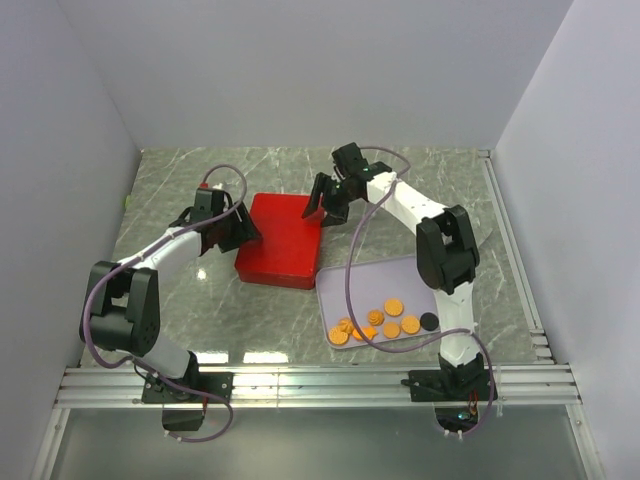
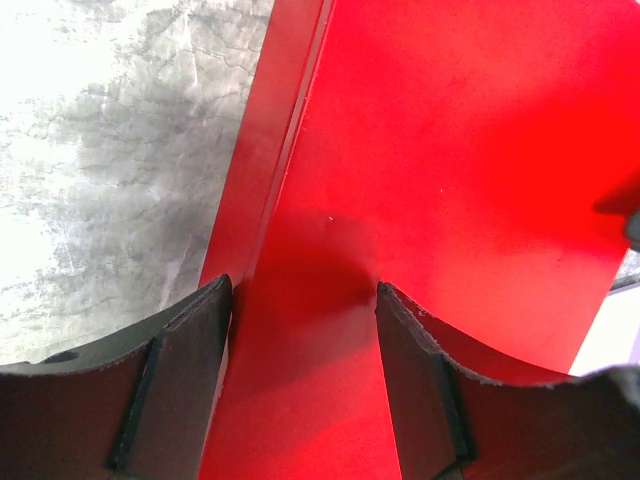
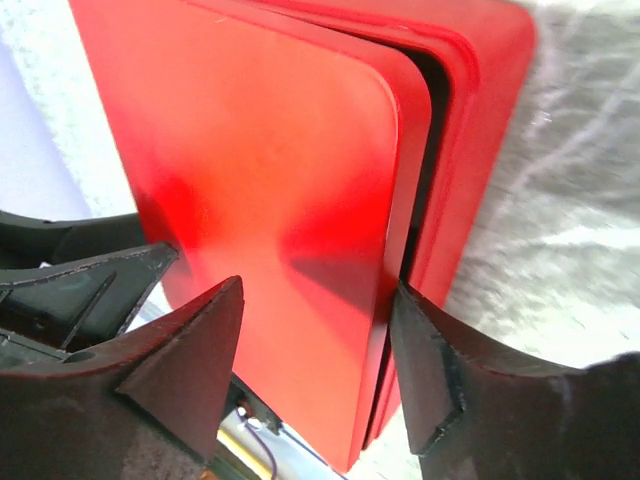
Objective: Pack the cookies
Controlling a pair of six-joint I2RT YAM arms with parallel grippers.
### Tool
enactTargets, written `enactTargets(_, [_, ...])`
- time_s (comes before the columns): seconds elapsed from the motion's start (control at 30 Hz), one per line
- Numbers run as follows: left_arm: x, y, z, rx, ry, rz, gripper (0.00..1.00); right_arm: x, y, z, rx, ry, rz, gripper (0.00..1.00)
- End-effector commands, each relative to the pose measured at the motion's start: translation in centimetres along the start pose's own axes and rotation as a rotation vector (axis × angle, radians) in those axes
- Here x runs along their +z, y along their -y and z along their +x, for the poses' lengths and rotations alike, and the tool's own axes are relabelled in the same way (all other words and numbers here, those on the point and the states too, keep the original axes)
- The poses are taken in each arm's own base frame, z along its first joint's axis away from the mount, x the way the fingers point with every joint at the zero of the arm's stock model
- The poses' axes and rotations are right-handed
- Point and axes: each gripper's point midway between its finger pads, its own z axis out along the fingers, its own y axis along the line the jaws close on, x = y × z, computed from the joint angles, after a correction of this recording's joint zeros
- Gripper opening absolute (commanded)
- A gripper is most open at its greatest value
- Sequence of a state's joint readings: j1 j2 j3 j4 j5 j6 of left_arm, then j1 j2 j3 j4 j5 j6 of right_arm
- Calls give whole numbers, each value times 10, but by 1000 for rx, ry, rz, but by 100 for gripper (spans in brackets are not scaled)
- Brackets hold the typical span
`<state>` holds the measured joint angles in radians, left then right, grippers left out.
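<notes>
The cookies (image 1: pixel 385 321) lie on the tray (image 1: pixel 345 285) beside the red box (image 1: pixel 283 245), whose inside the lid (image 3: pixel 270 200) hides. The left fingers (image 1: pixel 246 234) and right fingers (image 1: pixel 330 206) stand spread astride opposite box edges, contact unclear

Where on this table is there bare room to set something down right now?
The table is bare between the red box and the back wall, and near, between the left arm and the tray. The tray's far half is free. Crowded: cookies along its near edge, left gripper and right gripper flanking the box.
</notes>
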<state>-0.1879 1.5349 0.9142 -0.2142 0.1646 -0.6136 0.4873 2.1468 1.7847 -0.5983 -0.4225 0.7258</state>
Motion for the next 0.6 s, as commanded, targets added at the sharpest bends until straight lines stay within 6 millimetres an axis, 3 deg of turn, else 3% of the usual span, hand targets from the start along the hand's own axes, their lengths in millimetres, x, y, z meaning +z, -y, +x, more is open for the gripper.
enactTargets(0.0, [1,10,7,13,-25,28,65,-47,2,-12,-53,68,96,68])
enactTargets(0.27, [3,14,10,29,-30,28,65,-84,25,-4,-38,97,163,69])
enactTargets(0.4, [3,13,12,36,-31,27,65,-85,37,2,-19,94,160,68])
enactTargets(0.57, [4,14,11,54,-29,26,65,-64,66,5,28,55,204,65])
